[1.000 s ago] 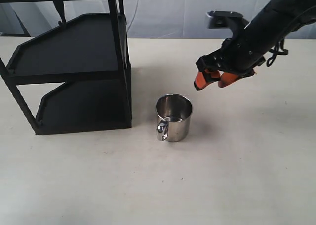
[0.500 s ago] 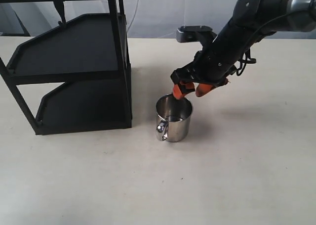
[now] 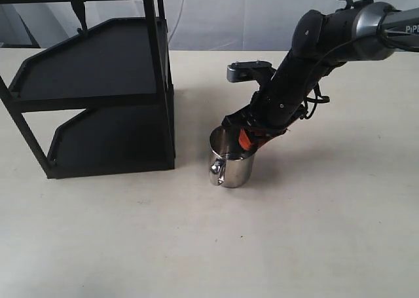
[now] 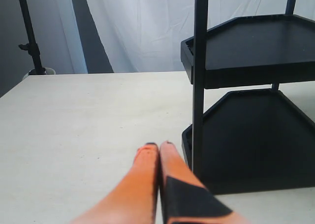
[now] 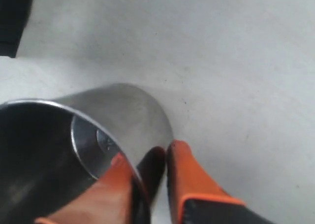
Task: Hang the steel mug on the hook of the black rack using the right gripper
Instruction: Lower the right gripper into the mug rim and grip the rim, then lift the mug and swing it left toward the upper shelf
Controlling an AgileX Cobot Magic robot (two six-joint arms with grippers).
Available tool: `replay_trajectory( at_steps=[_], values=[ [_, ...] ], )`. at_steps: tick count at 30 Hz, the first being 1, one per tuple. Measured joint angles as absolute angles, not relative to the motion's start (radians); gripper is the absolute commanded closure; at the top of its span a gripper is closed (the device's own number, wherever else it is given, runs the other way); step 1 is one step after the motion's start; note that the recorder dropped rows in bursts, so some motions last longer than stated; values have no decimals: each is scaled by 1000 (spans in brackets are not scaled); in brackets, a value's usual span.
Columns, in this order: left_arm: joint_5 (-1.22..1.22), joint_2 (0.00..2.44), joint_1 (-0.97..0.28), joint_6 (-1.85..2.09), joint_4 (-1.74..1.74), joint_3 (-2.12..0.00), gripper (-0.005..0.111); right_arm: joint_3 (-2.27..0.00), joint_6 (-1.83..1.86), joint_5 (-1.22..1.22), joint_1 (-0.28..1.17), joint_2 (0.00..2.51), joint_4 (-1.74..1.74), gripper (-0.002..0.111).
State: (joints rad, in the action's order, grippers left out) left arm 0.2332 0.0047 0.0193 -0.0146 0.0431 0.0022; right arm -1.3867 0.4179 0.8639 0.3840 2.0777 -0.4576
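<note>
The steel mug stands upright on the table, right of the black rack, its handle facing the near side. My right gripper is down at the mug's far-right rim. In the right wrist view one orange finger is inside the mug and the other finger is outside. The wall runs between them with a narrow gap left, so the gripper is open. The hook hangs from the rack's top crossbar at the upper left. My left gripper is shut and empty, held above the table, facing the rack.
The rack's corner post stands just left of the mug. A white curtain closes off the back of the table. Bare tabletop stretches in front of and to the right of the mug.
My right gripper has come down and to the left from above the table onto the mug's rim, one finger now inside it. The mug and rack have stayed put.
</note>
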Motion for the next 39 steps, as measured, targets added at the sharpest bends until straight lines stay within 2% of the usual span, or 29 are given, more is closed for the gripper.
replay_trajectory(
  at_steps=[9, 16, 21, 27, 31, 34, 39],
  values=[
    [233, 5, 19, -15, 43, 2, 105, -1387, 414, 966, 384, 2064, -492, 109],
    [233, 5, 19, -15, 43, 2, 105, -1387, 412, 1193, 386, 2063, -662, 109],
    [233, 5, 19, -15, 43, 2, 105, -1361, 393, 1206, 395, 2058, -857, 109],
    [233, 5, 19, -15, 43, 2, 105, -1079, 328, 1202, 501, 1988, -1167, 109],
    [233, 5, 19, -15, 43, 2, 105, -883, 303, 1210, 578, 1867, -1525, 109],
    [233, 5, 19, -15, 43, 2, 105, -869, 292, 1137, 619, 1803, -1701, 109],
    [233, 5, 19, -15, 43, 2, 105, -869, 160, 850, 681, 1713, -1728, 109]
  ],
)
